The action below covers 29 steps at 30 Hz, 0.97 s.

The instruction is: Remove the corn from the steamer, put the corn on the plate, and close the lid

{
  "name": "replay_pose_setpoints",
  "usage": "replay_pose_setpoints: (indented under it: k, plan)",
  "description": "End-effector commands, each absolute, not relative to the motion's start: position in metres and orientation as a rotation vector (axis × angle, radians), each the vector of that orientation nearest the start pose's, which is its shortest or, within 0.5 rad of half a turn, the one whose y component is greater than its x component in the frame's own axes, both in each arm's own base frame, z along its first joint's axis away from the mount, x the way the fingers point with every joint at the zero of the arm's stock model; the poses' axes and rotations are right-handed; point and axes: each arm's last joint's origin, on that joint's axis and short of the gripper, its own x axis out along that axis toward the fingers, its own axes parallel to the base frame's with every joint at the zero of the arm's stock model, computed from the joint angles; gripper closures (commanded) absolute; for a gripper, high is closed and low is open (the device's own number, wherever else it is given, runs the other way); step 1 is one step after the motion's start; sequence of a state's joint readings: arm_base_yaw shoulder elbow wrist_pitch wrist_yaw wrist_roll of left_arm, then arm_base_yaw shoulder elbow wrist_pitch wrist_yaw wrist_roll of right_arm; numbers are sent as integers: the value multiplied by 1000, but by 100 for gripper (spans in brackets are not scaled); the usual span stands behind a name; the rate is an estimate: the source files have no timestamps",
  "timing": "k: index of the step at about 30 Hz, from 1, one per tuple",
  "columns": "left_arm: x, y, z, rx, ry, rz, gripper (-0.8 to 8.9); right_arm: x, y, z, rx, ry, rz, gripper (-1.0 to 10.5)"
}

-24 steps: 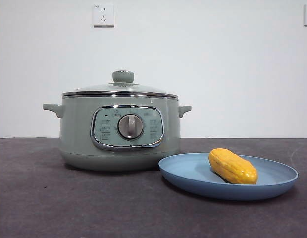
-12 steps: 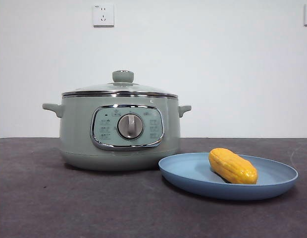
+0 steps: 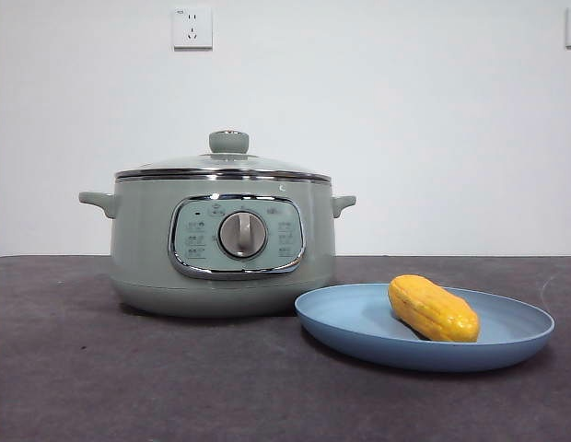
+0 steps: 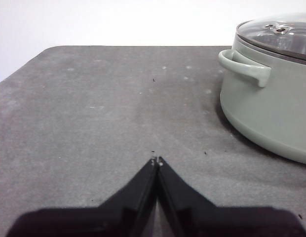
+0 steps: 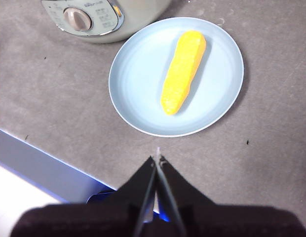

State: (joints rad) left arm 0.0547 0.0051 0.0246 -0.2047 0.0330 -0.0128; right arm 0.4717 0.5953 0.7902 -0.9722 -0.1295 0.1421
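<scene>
The sage-green steamer [image 3: 221, 244] stands on the dark table with its glass lid [image 3: 226, 164] seated on top, knob up. The corn [image 3: 433, 308] lies on the light-blue plate [image 3: 359, 322] just right of the steamer. In the right wrist view the corn [image 5: 183, 71] rests across the plate [image 5: 133, 74], and my right gripper [image 5: 157, 160] is shut and empty, held above the table near the plate. My left gripper [image 4: 156, 161] is shut and empty over bare table, apart from the steamer [image 4: 261, 103] and its lid [image 4: 281, 34]. Neither arm shows in the front view.
The dark grey table [image 3: 129, 378] runs to a white wall with a socket [image 3: 192, 28]. The table's front edge [image 5: 44, 168] shows in the right wrist view, close to the right gripper.
</scene>
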Motion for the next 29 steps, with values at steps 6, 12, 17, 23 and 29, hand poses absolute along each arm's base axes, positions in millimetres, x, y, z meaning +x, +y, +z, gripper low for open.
replay_pose_setpoints:
  k: [6, 12, 17, 23, 29]
  plan:
    - [95, 4, 148, -31, 196, 28, 817, 84, 39, 294, -59, 715, 414, 946]
    - [95, 4, 148, -31, 196, 28, 817, 79, 21, 312, 64, 475, 257, 946]
    - [95, 4, 148, -31, 196, 28, 817, 76, 12, 326, 66, 199, 176, 946]
    - [95, 4, 148, -31, 196, 28, 817, 86, 7, 284, 68, 23, 107, 946]
    - [95, 4, 148, -31, 196, 28, 817, 94, 6, 224, 70, -44, 103, 946]
